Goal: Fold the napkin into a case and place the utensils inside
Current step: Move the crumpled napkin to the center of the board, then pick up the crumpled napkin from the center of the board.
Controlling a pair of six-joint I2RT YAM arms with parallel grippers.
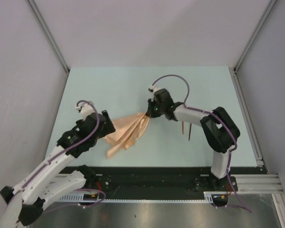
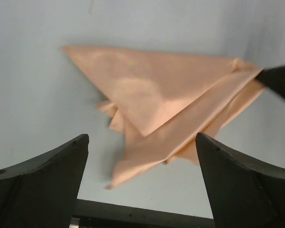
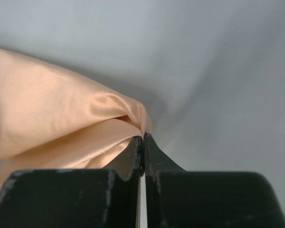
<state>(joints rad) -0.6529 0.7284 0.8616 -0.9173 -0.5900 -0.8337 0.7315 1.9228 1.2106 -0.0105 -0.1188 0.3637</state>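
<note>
Right end effector (image 3: pixel 142 141) clamped on napkin (image 3: pixel 61 109) corner; left end effector (image 2: pixel 141 137) spread wide, near napkin.

Peach napkin (image 1: pixel 128 134) lies rumpled (folds overlapping); reddish-brown utensils (image 1: pixel 186 130) well to its right.

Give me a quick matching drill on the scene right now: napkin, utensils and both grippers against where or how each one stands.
Things:
1. napkin
2. utensils
3. left gripper
4. right gripper

States:
A. shut on a napkin corner
B. open, holding nothing
C. lying on the table, apart from the napkin
D. rumpled, drawn out toward one pinched corner

Pairs: 1-D, 2-C, 3-B, 4-A
</note>
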